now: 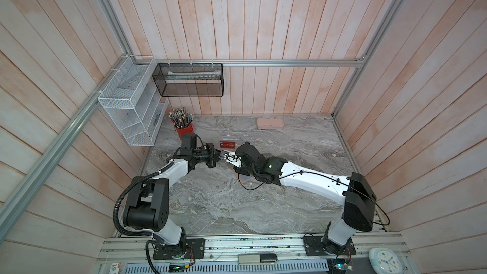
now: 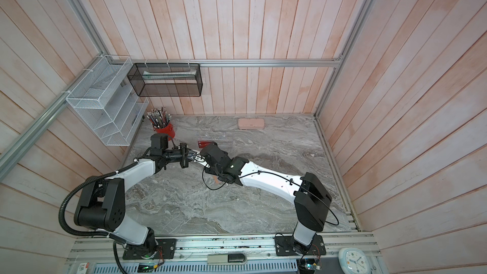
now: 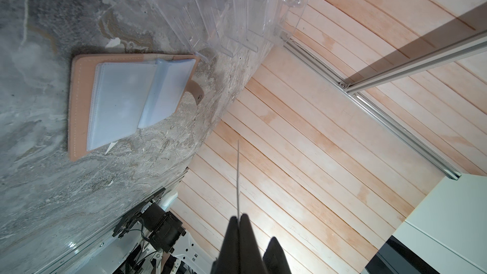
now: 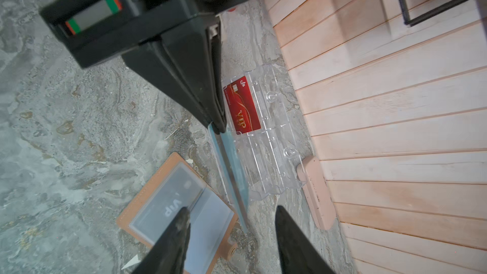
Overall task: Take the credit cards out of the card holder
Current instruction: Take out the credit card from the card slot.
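Three credit cards are counted: a red card (image 4: 242,109), a teal card (image 4: 237,180) and a third card (image 4: 163,199), which seems dark behind its cloudy sleeve. One card holder (image 3: 79,106) is seen. One clear acrylic rack (image 4: 274,154) is counted. Taking the tabletop as a clock face in a top view, one pale pink case (image 1: 270,123) is found at one o'clock and one red cup of pencils (image 1: 183,129) at eleven. Two wire baskets are counted, a white basket (image 1: 126,106) and a black basket (image 1: 189,80), both past eleven. One clock (image 1: 386,259) is seen at five. Two grippers are counted, the left gripper (image 3: 239,216) and the right gripper (image 4: 232,209).
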Motion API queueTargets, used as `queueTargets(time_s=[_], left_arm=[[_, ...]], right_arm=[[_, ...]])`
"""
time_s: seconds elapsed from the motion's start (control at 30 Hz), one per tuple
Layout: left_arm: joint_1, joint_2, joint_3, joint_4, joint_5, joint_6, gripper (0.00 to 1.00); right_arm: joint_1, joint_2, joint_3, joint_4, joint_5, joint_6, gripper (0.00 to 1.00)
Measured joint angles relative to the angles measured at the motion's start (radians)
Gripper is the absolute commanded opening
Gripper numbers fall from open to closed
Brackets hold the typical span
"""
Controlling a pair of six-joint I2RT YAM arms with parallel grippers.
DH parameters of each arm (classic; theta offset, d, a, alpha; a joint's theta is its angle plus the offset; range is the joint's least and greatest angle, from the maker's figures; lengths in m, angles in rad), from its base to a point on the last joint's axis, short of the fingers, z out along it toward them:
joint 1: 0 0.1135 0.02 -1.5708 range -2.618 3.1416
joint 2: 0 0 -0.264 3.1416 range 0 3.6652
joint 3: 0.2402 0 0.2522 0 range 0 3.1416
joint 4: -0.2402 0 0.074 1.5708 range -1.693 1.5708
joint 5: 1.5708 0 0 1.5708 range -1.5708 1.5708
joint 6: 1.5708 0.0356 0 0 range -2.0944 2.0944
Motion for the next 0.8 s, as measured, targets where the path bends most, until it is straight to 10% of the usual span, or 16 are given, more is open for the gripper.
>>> queueTargets(time_s=[0.8], left_arm=[[0.023, -0.028, -0.034, -0.029, 0.053, 0.05, 0.0]], right_arm=[[-0.013, 0.139, 0.071, 0.026, 0.026, -0.134, 0.18]])
